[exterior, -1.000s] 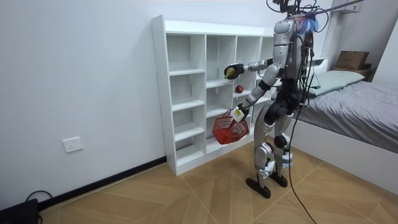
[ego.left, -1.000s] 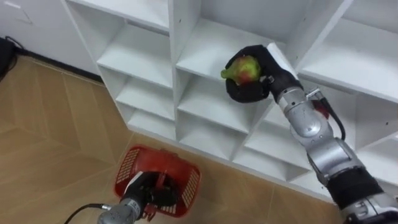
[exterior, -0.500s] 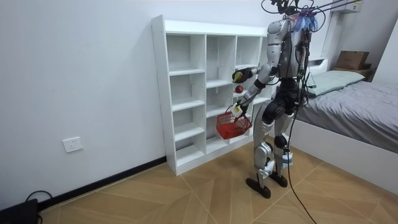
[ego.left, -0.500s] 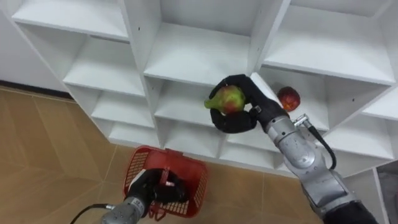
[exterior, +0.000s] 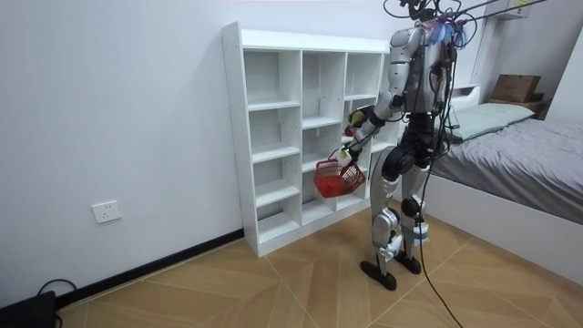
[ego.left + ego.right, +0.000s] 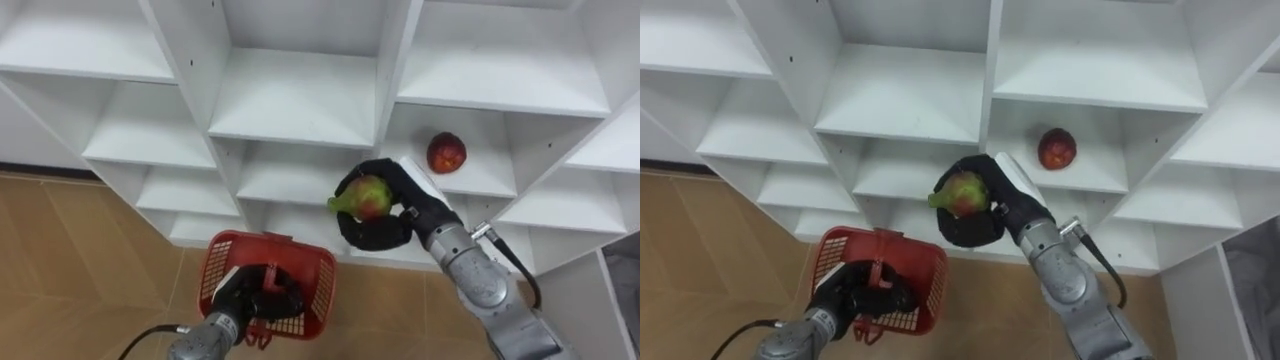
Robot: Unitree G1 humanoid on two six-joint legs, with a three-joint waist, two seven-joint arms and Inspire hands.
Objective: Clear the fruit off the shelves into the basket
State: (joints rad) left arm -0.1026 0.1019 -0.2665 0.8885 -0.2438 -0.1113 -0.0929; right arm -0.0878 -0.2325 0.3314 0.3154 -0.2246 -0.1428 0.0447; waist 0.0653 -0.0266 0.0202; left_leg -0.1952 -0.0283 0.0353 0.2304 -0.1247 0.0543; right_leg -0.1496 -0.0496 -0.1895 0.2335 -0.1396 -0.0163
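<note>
Right hand (image 6: 388, 231) has its fingers curled round a green fruit (image 6: 366, 197) with a red blush, pointed end toward the view's left. The hand holds it in the air in front of the shelf (image 6: 300, 95), outside the compartments, before the middle columns. The green fruit is above the basket (image 6: 216, 278) and to its right, not touching it.

Left hand (image 6: 262, 301) is closed on the basket's handle at lower left and holds it off the floor (image 6: 70, 260). The basket is red with mesh walls; I cannot tell what is inside it.

A red fruit (image 6: 446, 153) lies on a board in the shelf's third column from the left, up and right of the right hand and apart from it.

In the room view the robot stands upright facing the white shelf, basket (image 5: 333, 179) at thigh height, with a bed (image 5: 519, 146) behind it on the room view's right.
</note>
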